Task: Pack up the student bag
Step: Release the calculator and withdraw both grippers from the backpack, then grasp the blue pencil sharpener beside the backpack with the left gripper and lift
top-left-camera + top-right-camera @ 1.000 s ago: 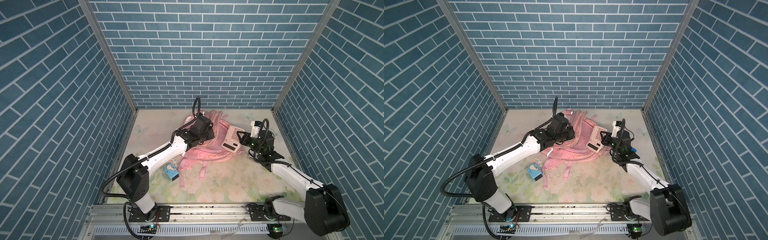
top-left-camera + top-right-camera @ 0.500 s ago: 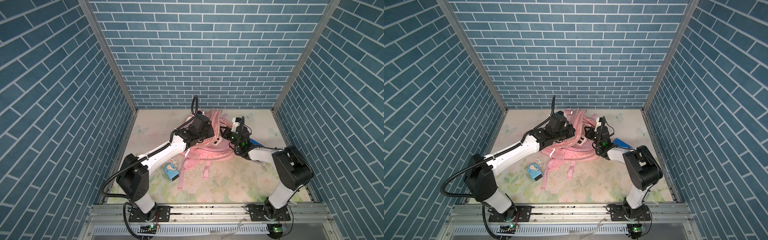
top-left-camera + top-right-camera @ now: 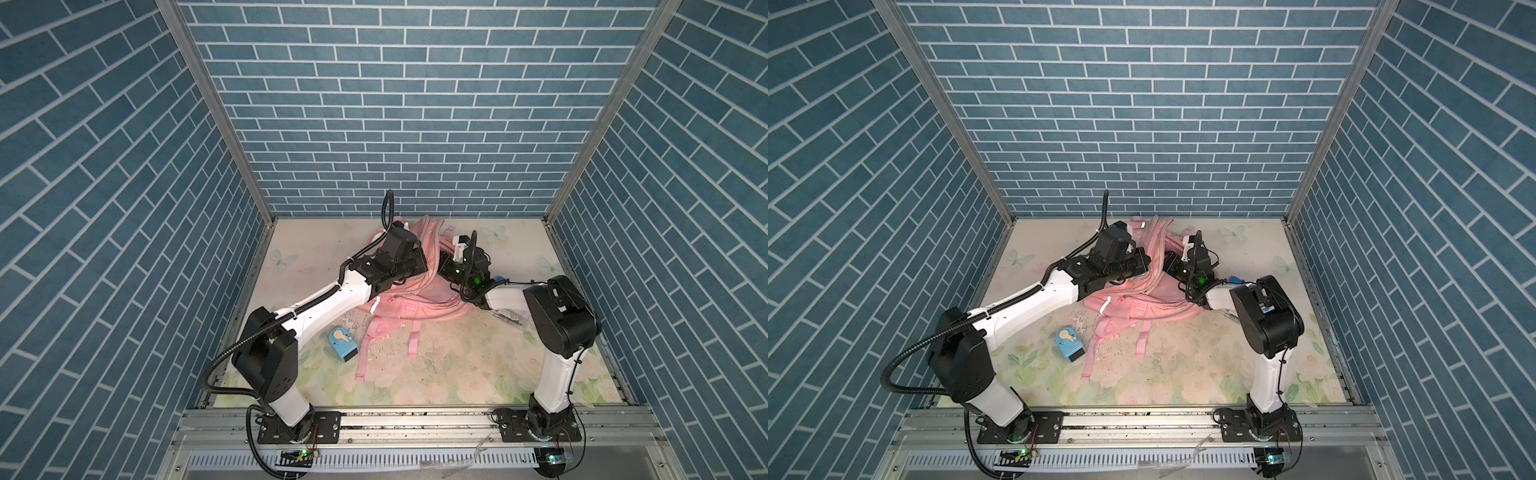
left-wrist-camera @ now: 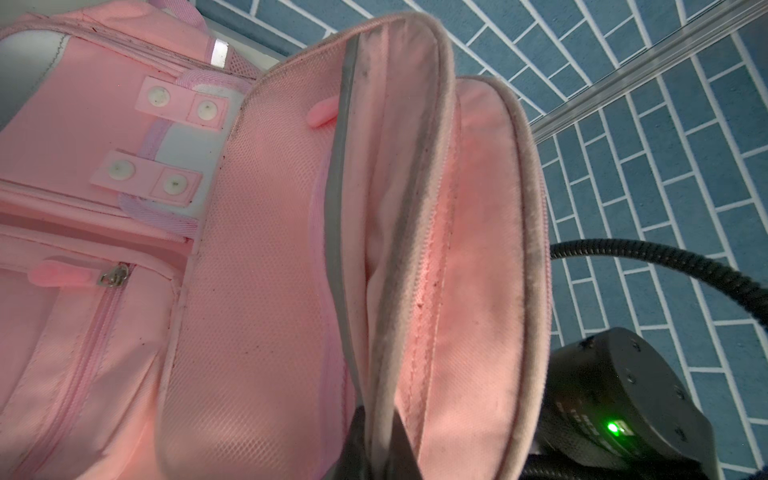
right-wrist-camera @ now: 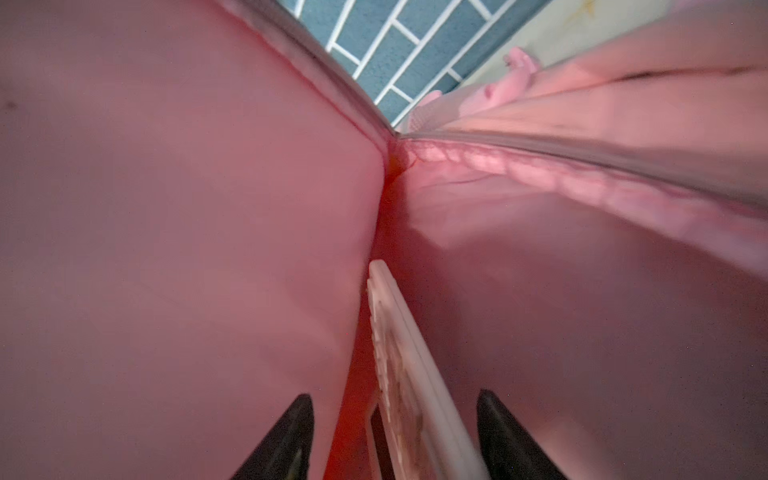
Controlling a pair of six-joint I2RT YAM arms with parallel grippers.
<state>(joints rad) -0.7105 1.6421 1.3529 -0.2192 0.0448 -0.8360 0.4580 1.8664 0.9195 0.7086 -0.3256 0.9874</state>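
The pink student bag [image 3: 415, 293] [image 3: 1133, 301] lies at the back middle of the table, its main opening held apart. My left gripper [image 3: 420, 262] [image 3: 1144, 262] [image 4: 380, 440] is shut on the grey-piped rim of the opening and holds that flap up. My right gripper [image 3: 443, 266] [image 3: 1168, 264] [image 5: 395, 397] reaches inside the bag [image 5: 166, 208] and is open. A flat white device [image 5: 399, 353] stands edge-on between its black fingers [image 5: 299, 419], of which only the left one is clear of it. The left wrist view shows the bag's front pockets and mesh panel [image 4: 257, 291].
A small blue device [image 3: 343, 343] [image 3: 1069, 340] lies on the flowered mat in front of the bag. Pink straps [image 3: 412, 345] trail toward the front. A clear packet [image 3: 509, 318] lies under the right forearm, and a blue item [image 3: 497, 276] behind it. Brick walls enclose three sides.
My right gripper carried the white device from right of the bag into its opening, then opened its jaws. The left gripper kept its hold on the rim.
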